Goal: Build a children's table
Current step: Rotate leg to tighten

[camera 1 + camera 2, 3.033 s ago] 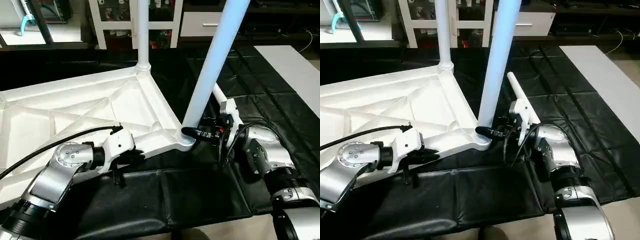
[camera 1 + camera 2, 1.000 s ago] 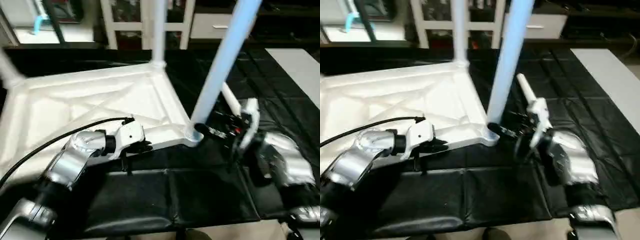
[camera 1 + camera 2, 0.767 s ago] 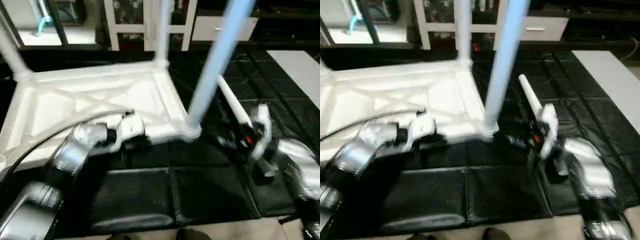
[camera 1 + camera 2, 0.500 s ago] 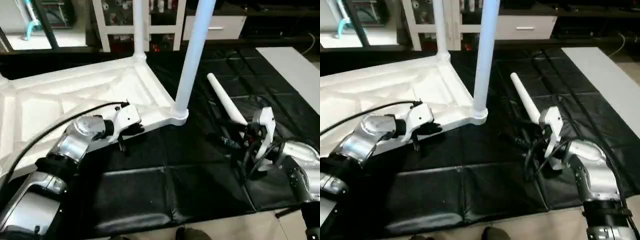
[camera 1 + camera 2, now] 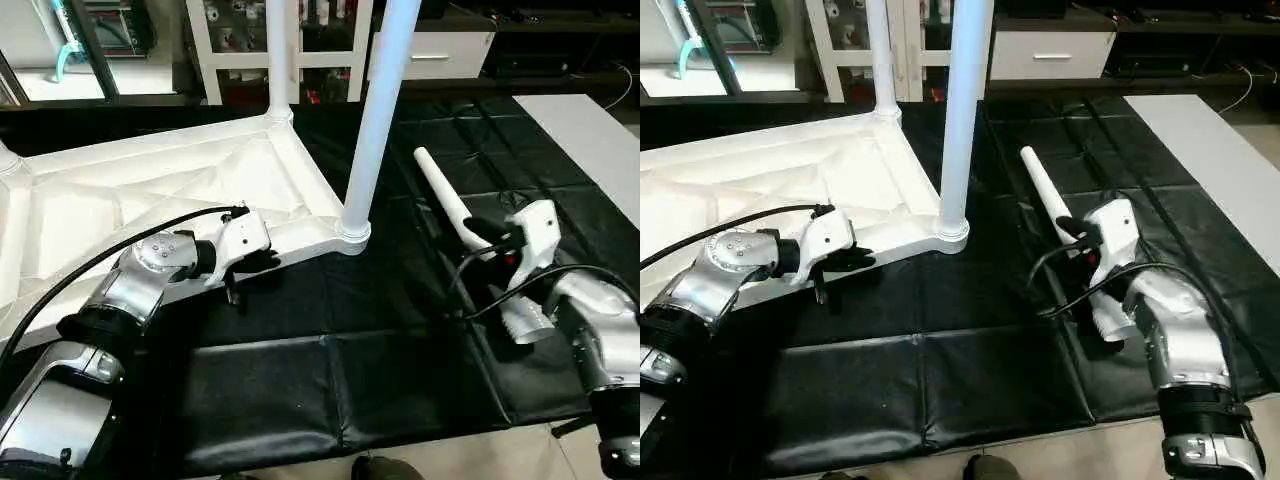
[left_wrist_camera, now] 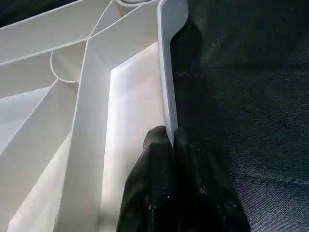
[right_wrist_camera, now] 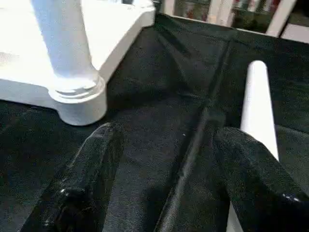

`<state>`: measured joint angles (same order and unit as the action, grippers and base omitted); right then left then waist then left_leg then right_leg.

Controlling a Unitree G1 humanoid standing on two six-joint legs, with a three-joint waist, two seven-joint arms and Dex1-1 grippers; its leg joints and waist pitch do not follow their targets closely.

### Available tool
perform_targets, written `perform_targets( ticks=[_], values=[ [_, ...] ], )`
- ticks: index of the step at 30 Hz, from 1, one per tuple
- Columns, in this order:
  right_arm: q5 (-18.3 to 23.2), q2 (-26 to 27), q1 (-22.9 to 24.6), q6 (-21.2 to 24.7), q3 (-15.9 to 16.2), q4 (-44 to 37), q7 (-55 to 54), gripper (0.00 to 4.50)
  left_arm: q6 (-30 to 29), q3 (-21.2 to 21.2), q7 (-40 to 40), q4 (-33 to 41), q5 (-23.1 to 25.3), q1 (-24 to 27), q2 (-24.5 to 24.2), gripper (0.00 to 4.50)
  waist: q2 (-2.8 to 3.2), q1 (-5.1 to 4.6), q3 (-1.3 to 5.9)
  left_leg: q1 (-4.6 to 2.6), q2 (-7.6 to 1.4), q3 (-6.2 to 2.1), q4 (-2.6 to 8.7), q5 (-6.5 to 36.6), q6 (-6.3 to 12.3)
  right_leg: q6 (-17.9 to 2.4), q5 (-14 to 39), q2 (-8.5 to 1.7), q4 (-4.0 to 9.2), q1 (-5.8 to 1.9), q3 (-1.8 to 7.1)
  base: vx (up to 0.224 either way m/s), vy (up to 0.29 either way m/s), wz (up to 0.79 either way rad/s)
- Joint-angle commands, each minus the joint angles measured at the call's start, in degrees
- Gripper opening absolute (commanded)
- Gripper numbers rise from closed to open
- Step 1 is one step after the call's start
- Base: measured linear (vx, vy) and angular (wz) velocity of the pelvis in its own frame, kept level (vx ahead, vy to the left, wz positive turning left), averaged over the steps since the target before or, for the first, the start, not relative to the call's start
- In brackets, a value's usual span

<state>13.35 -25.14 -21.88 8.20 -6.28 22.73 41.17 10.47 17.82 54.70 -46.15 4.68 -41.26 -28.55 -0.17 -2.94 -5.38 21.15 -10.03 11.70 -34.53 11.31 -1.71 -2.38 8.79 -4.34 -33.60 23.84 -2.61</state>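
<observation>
The left tool (image 6: pixel 170 145) pinches the near rim of the top (image 5: pixel 120 200), which lies ribs up on the black mat (image 5: pixel 330 380). The right tool (image 7: pixel 169 159) is spread, empty, near the loose leg (image 5: pixel 442 190). Beyond, two legs (image 5: pixel 378 110) stand in the top's corner sockets.

The table top (image 5: pixel 150 190) is plain white with a pattern of diagonal ribs on its upturned underside. The legs standing in it, like the near one (image 5: pixel 375 110), are white with a faint bluish tint, and the loose leg (image 5: pixel 445 200) beside the top is white too. It all sits on a black mat (image 5: pixel 340 380) with creased seams. Both forearms are silver, with black fingers (image 7: pixel 251 179).
</observation>
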Motion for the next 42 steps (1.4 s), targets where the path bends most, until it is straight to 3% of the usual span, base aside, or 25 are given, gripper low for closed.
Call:
perform_targets(
  ticks=[1, 6, 9, 11, 17, 18, 19, 21, 33, 37, 42],
  values=[
    [-0.4, 0.3, -0.6, 0.2, 0.0, -0.2, -1.0, 3.19, 0.6, 0.3, 0.4, -1.2, 2.3, 0.0, -1.6, 0.00, 0.58, 0.46, 5.18, -0.79, -2.84, -1.44, 3.71, 9.7, 4.39, -15.0, 9.0, -3.39, 3.15, -3.36, 2.16, 0.000, 0.000, 0.00],
    [-0.9, 0.7, -0.2, -0.5, 0.5, -0.2, -1.1, 3.19, 0.7, 0.2, 1.2, -0.3, 2.0, 0.6, -1.9, 0.00, 0.38, 0.55, 5.28, -0.60, -2.77, -1.39, 3.54, 8.6, 5.16, -15.8, 6.8, -3.44, 2.80, -3.60, 2.23, 0.000, 0.000, 0.00],
    [-0.9, 1.3, -0.6, -1.0, 1.4, -0.3, -0.9, 3.19, 0.9, 0.0, 2.6, 1.5, 1.1, 1.9, -2.1, 0.00, 0.36, 0.51, 5.18, -0.56, -2.75, -1.38, 3.51, 9.0, 5.22, -15.7, 8.0, -3.48, 2.92, -3.53, 2.23, 0.000, 0.000, 0.00],
    [-0.9, 1.6, -0.8, -1.0, 1.7, -0.2, -0.7, 3.19, 0.9, 0.0, 3.2, 2.3, 0.8, 2.4, -2.1, 0.00, 0.03, 0.51, 5.20, -0.60, -2.80, -1.34, 3.49, 9.2, 5.10, -15.5, 9.0, -3.49, 2.92, -3.47, 2.28, 0.000, 0.000, 0.00],
    [-1.5, 2.2, -1.3, -1.7, 2.4, 0.4, -0.7, 3.19, -0.3, 0.0, 5.7, 4.5, -0.6, 3.8, -2.1, 0.00, 0.38, 0.84, 5.26, -0.95, -2.99, -1.30, 3.59, 9.2, 4.35, -15.5, 8.7, -3.35, 2.70, -3.17, 2.30, 0.000, 0.000, 0.00],
    [-1.6, 2.2, -1.4, -1.8, 2.5, 0.7, -0.7, 3.21, -0.2, -0.3, 5.4, 4.4, -0.4, 3.7, -2.1, 0.28, 0.43, 0.91, 5.23, -0.97, -2.98, -1.31, 3.61, 9.4, 4.32, -15.6, 8.5, -3.34, 2.71, -3.15, 2.29, 0.000, 0.000, 0.00],
    [-1.6, 2.3, -1.5, -1.9, 2.5, 0.8, -0.7, 3.21, -0.3, -0.5, 5.4, 4.3, -0.4, 3.6, -2.0, 0.28, 0.07, 0.89, 5.25, -0.98, -2.97, -1.23, 3.58, 9.5, 4.34, -15.5, 8.6, -3.33, 2.75, -3.13, 2.32, 0.000, 0.000, 0.00],
    [-1.8, 2.5, -1.7, -2.1, 2.9, 1.1, -0.8, 3.22, -0.8, -1.1, 5.1, 3.9, -0.5, 3.1, -2.1, 0.55, 0.45, 1.19, 5.25, -0.95, -2.90, -1.28, 3.55, 9.6, 4.05, -15.2, 9.1, -3.46, 2.69, -3.22, 2.37, 0.000, 0.000, 0.00],
    [-1.9, 2.9, -1.2, -2.9, 3.5, 1.1, -0.9, 3.22, -2.4, -1.5, 6.7, 6.9, -1.3, 4.6, -2.4, 1.43, 0.35, 1.75, 5.46, -0.90, -2.86, -1.28, 3.44, 8.3, 4.10, -15.2, 7.6, -3.44, 2.41, -3.35, 2.41, 0.000, 0.000, 0.00],
    [-1.9, 3.2, -2.1, -3.2, 3.1, 2.2, -1.2, 3.22, -3.5, -3.4, 6.8, 8.9, -3.5, 4.8, -2.3, 1.79, 0.66, 2.03, 5.85, -1.03, -2.84, -1.24, 3.32, 8.0, 3.97, -15.6, 6.8, -3.38, 2.26, -3.40, 2.32, 0.000, 0.000, 0.00],
    [-1.8, 2.9, -3.8, -3.5, 2.7, 3.5, -1.2, 3.22, -7.9, -6.9, 7.9, 13.9, -7.8, 4.4, -2.6, 2.19, 0.64, 2.17, 5.64, -1.11, -2.87, -1.20, 3.33, 10.0, 2.61, -15.8, 9.0, -3.37, 2.31, -3.21, 2.29, 0.000, 0.000, 0.00]
  ],
)
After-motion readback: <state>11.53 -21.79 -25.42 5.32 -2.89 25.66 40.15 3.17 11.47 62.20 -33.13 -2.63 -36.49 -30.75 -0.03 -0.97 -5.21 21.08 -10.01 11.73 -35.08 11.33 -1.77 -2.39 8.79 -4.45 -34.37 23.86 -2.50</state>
